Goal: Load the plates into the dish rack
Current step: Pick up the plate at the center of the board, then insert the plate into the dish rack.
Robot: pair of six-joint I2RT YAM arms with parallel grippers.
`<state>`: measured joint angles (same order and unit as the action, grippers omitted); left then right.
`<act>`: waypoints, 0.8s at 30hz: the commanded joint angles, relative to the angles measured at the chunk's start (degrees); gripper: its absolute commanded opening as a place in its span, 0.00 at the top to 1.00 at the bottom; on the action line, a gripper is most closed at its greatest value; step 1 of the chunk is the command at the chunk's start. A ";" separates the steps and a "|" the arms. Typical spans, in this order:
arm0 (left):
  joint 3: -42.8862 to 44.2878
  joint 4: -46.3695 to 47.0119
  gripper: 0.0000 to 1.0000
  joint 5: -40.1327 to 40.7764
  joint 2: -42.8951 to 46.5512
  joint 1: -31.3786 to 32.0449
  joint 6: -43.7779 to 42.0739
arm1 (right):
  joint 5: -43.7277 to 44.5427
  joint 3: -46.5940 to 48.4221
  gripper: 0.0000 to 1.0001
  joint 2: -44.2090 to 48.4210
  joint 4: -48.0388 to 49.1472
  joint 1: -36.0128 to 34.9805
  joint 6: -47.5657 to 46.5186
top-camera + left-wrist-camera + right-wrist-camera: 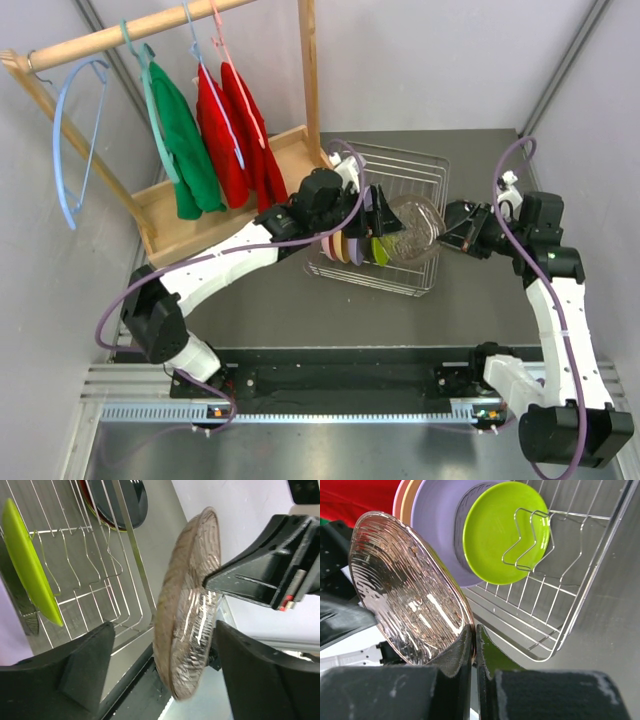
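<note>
Filling the back left of the table (260, 320), the wooden clothes stand (200, 215) with its hanging clothes is the biggest thing here, and it has no part in the job. Beside it to the right stands the dish rack (415, 165), a silver wire frame. Its left slots already carry plates on edge: a pink one, an orange-tan one, the lavender plate (435, 525), a dark one, and the smaller lime green plate (495, 530). The wires keep them upright and apart.

The clear plate (405, 595) is not in a slot yet. It hangs nearly flat and somewhat tilted above the right part of the rack, just beside the green one. The right gripper (473, 635) is clamped on its rim, the two fingers pressed together with only the thin edge between them. I think a pinch at the rim is chosen so the free edge can go down between the wires.

The left gripper (160, 645) has its fingers wide apart, one on each side of the clear plate, apparently without touching it. My judgement is that it waits there to steady or take over the plate. Because the plate is smooth, it could slip or swing.
</note>
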<state>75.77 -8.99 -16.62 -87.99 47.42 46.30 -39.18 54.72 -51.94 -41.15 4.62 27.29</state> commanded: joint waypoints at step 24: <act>16.07 -16.37 1.00 18.88 -4.74 5.75 -8.50 | 12.93 4.77 0.38 -0.09 -5.34 -1.55 -4.52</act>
<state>85.12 -17.45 -7.42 -91.13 50.81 42.00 -38.15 54.92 -53.06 -42.13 3.84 26.33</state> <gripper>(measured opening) 0.206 0.513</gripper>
